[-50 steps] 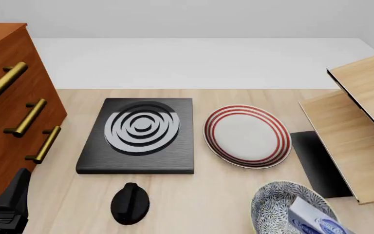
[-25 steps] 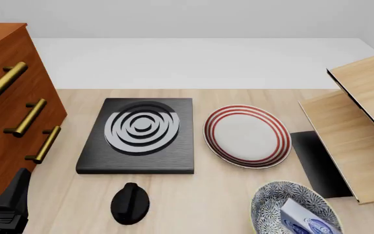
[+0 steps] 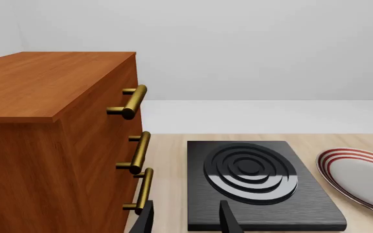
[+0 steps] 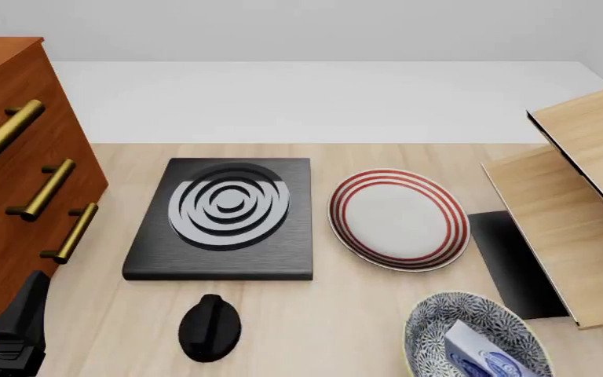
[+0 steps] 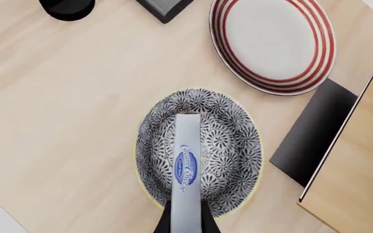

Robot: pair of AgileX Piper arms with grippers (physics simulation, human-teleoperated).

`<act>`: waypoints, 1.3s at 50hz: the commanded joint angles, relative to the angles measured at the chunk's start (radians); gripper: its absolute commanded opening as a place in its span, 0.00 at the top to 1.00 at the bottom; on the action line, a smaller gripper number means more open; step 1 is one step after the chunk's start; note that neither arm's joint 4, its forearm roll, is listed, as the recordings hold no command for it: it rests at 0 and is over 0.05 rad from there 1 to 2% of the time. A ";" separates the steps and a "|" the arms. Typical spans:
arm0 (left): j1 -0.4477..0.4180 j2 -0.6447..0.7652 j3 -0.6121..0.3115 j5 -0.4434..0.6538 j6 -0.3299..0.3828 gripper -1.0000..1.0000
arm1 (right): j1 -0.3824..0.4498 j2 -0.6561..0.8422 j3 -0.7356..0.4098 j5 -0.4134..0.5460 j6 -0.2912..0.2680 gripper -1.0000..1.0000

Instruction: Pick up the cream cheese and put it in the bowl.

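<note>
The bowl (image 4: 435,316), white with a dense dark floral pattern, stands at the table's near right corner. The cream cheese (image 4: 473,353), a white and pale blue carton with a blue oval logo, stands tilted inside it. In the right wrist view my right gripper (image 5: 185,222) is shut on the carton (image 5: 186,160), which reaches down into the bowl (image 5: 232,141). The right gripper is out of the front view. My left gripper (image 3: 185,223) is open and empty, near the cabinet at the near left.
A wooden cabinet (image 4: 9,181) with brass handles stands at the left. A black burner plate (image 4: 223,224) and a black knob (image 4: 210,326) lie mid-table. A white plate with red rings (image 4: 398,218) lies right of them. Wooden boards (image 4: 574,212) stand at the right.
The cream cheese has moved left and lower in the front view, deeper into the bowl. The left arm has not moved.
</note>
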State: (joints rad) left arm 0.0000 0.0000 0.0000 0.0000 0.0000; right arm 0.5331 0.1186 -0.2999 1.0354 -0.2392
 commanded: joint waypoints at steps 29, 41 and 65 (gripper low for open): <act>0.000 0.000 0.000 0.000 0.000 0.00 | -0.022 0.017 0.079 -0.084 0.038 1.00; 0.000 0.000 0.000 0.000 0.000 0.00 | -0.021 0.025 0.095 -0.102 0.046 1.00; 0.000 0.000 0.000 0.000 0.000 0.00 | -0.009 0.028 0.059 -0.075 0.055 0.00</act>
State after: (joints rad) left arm 0.0000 0.0000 0.0000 0.0000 0.0000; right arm 0.5209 0.1445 -0.2288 0.9499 -0.1879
